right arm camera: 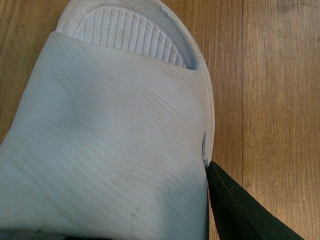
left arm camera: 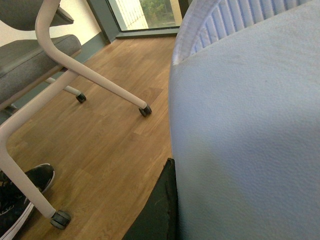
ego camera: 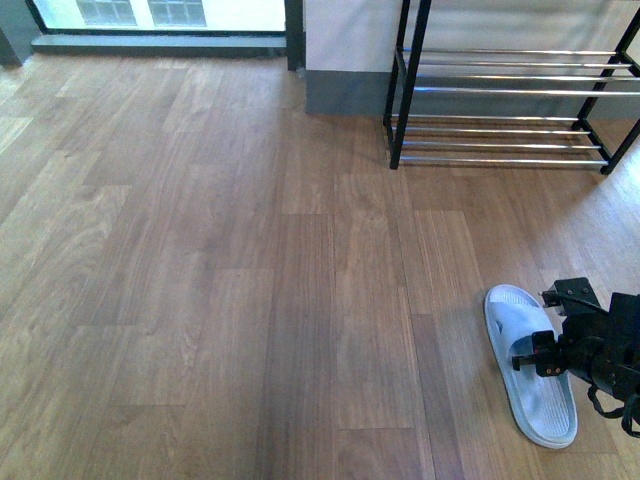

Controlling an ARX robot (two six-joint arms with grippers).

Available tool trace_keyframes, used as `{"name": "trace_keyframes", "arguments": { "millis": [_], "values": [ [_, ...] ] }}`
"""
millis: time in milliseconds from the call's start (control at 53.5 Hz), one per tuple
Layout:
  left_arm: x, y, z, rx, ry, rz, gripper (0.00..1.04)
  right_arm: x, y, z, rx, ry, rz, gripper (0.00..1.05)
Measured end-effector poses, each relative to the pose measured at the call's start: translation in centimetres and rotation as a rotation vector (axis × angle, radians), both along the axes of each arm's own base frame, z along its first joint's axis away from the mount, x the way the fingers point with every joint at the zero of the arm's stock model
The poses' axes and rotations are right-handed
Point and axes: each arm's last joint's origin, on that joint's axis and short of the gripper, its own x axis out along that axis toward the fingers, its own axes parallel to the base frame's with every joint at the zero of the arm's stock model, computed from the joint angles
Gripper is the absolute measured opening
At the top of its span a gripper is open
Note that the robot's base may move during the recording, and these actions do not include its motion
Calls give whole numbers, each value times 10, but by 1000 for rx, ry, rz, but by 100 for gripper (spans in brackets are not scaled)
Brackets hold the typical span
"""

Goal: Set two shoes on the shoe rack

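One of the two shoes is out of the front view. The black-framed shoe rack with silver bars stands at the far right against the wall. A light blue slide slipper lies on the wood floor at the near right, toe pointing away. My right gripper is closing on its strap; in the right wrist view the strap fills the picture, with one dark finger pressed against its edge. My left gripper is shut on another light blue slide slipper, one dark finger against it. The left arm does not show in the front view.
A chair with white legs and casters stands close to the left gripper, and a black sneaker with a white sole is beside it. A window and a grey wall base lie at the back. Wood floor spreads left of the rack.
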Motion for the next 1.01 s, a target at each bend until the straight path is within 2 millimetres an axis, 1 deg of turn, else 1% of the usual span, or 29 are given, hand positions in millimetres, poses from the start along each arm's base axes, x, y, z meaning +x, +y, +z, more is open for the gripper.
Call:
{"name": "trace_keyframes", "arguments": {
  "millis": [243,374,430,467,523,542,561,579,654,673,691,710,729,747,766,785,803,822,878,897,916,934,953,1009],
  "values": [
    [0,0,0,0,0,0,2,-1,1,3,-1,-20,-8,1],
    [0,0,0,0,0,0,2,-7,4,13,-6,-20,21,1],
    [0,0,0,0,0,0,2,-9,5,21,-12,-19,42,1],
    [0,0,0,0,0,0,2,-9,5,31,-25,-26,64,1],
    [0,0,0,0,0,0,2,-9,5,56,-62,-55,115,1],
    [0,0,0,0,0,0,2,-9,6,61,-67,-60,124,1],
    [0,0,0,0,0,0,2,-8,5,72,-81,-73,138,1],
    [0,0,0,0,0,0,2,-7,5,78,-90,-80,146,1],
    [0,0,0,0,0,0,2,-6,5,128,-147,-153,210,1],
    [0,0,0,0,0,0,2,-7,6,147,-171,-179,226,1],
    [0,0,0,0,0,0,2,-9,7,161,-189,-194,238,1],
    [0,0,0,0,0,0,2,-10,7,167,-192,-202,242,1],
    [0,0,0,0,0,0,2,-12,8,180,-199,-222,252,1],
    [0,0,0,0,0,0,2,-13,8,186,-204,-231,258,1],
    [0,0,0,0,0,0,2,-16,9,198,-214,-246,267,1],
    [0,0,0,0,0,0,2,-18,10,204,-218,-253,270,1],
    [0,0,0,0,0,0,2,-22,11,216,-225,-266,279,1],
    [0,0,0,0,0,0,2,-29,13,232,-227,-281,287,1],
    [0,0,0,0,0,0,2,-45,19,264,-238,-323,313,1],
    [0,0,0,0,0,0,2,-54,22,279,-238,-344,325,1],
    [0,0,0,0,0,0,2,-57,23,284,-238,-351,328,1],
    [0,0,0,0,0,0,2,-64,25,294,-239,-364,334,1],
    [0,0,0,0,0,0,2,-73,28,308,-248,-392,343,1],
    [0,0,0,0,0,0,2,-93,35,335,-260,-447,355,1]
  ]
}}
